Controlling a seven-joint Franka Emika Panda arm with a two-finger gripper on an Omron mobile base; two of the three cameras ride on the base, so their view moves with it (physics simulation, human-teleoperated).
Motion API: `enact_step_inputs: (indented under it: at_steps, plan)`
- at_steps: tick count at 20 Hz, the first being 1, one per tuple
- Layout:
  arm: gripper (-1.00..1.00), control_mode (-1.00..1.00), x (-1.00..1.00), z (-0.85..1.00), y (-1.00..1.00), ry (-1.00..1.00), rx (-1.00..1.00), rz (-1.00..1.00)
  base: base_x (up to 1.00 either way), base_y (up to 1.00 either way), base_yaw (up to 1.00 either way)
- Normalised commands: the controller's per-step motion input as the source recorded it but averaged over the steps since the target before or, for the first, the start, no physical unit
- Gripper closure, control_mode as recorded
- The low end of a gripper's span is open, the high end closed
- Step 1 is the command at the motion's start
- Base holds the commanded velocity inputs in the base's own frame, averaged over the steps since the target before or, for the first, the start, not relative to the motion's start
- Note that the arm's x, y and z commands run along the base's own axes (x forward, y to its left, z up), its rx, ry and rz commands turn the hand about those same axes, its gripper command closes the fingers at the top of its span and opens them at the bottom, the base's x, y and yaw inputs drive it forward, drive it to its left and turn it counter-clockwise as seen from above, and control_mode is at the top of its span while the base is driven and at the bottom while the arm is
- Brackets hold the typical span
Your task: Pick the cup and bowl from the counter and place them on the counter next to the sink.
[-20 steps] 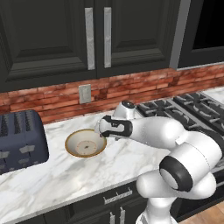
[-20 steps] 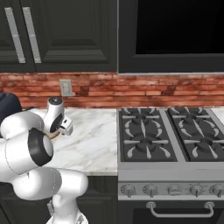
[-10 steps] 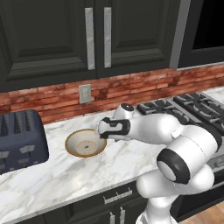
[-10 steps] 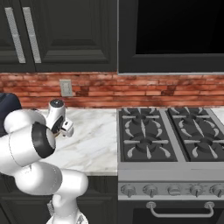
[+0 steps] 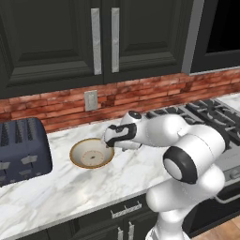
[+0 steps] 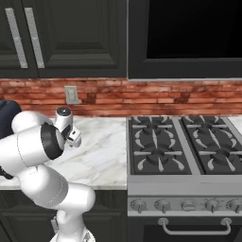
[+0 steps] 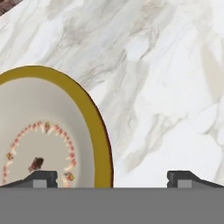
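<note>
No readable writing or labels anywhere. Claw [image 7: 112, 177] spread wide, holding nothing, poised over the near rim of the bowl [image 5: 92, 153], one fingertip [image 7: 41, 178] above its speckled inside, the other above bare marble counter [image 5: 61, 187]. Beyond the bowl, a dark toaster [image 5: 21, 151]; opposite, well apart, the gas stove [image 6: 182, 151].

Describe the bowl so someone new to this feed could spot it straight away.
Start at the white marble counter below the brick wall, left of the stove. Between the dark blue toaster and the robot's hand sits the bowl: wide, shallow and round, the only dish there, tan outside with a pale speckled inside.
</note>
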Motion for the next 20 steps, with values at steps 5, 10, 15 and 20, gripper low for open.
enact_step_inputs:
  at_steps: [5,10,15,20]
  plan:
    - [-1.00,-1.00,0.11,-0.16,0.06,0.00,0.00,0.00,0.00,0.00,0.00]
    - [-1.00,-1.00,0.12,-0.21,0.14,0.00,0.00,0.00,0.00,0.00,0.00]
    - [-1.00,-1.00,0.06,-0.16,0.20,0.00,0.00,0.00,0.00,0.00,0.00]
    - [-1.00,-1.00,0.06,-0.11,0.12,0.00,0.00,0.00,0.00,0.00,0.00]
